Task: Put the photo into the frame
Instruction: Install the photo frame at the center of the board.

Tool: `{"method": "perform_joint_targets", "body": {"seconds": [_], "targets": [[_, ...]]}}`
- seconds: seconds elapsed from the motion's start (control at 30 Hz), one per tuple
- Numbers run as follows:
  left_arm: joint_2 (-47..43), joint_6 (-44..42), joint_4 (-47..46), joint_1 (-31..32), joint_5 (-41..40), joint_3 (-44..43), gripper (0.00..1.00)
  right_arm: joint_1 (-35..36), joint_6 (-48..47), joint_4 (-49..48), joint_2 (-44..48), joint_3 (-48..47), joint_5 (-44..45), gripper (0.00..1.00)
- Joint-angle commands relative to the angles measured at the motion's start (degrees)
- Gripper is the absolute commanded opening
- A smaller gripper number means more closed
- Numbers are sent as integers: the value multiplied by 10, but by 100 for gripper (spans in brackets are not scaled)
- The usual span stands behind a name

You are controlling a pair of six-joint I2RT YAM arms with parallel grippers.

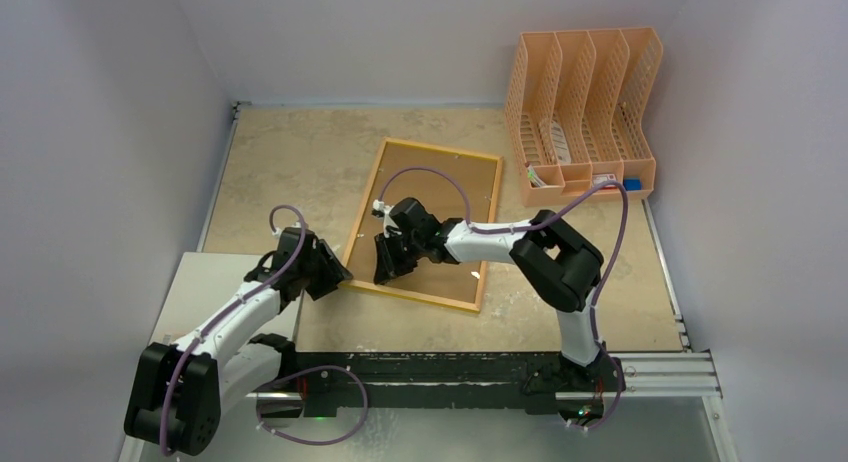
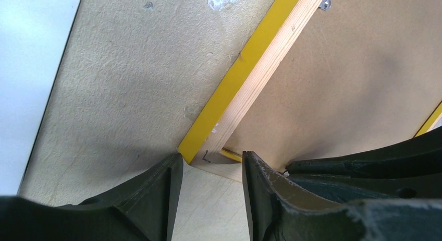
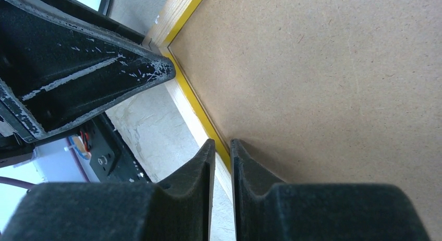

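Frame (image 1: pixel 445 150) lying back-up near the middle of the worktop (image 1: pixel 300 152), both tools at its near left corner.
The left tool (image 2: pixel 212 160) is spread, with the frame's corner between its fingers (image 2: pixel 156 199); the right tool (image 3: pixel 222 144) is almost pressed together over the yellow inner lip, and whether it pinches something cannot be told. The step seems to be taking hold of this corner; the left tool should close squarely on the wooden rail, not on the very tip, so the frame does not turn. Only the wrist views show the corner and the brown backing board (image 3: pixel 339 95) closely; only the top view shows the file rack (image 1: pixel 585 102) at the far right corner. The photo appears in no view.
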State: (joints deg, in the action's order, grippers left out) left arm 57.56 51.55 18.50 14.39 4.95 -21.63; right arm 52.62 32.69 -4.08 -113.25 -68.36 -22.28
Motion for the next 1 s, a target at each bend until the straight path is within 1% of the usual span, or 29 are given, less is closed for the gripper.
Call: {"method": "perform_joint_targets", "body": {"seconds": [0.0,0.47,0.6,0.7,0.8,0.9,0.97], "targets": [[9,-4,-4,3,-16,14,48,3,-17,49,-7,-13,0,19],[7,-5,-1,3,-30,10,48,3,-21,115,-14,-32,31,19],[8,-6,-1,3,-31,8,47,2,-21,80,13,-24,11,21],[9,-5,-7,3,-34,5,47,3,-12,55,44,-31,1,24],[9,-5,-13,3,-44,-2,48,1,5,43,78,-39,40,29],[12,-5,-22,2,-49,-9,51,-5,27,43,109,-24,110,32],[19,-6,-37,1,-48,-11,52,-26,34,44,127,-10,157,34]]}}
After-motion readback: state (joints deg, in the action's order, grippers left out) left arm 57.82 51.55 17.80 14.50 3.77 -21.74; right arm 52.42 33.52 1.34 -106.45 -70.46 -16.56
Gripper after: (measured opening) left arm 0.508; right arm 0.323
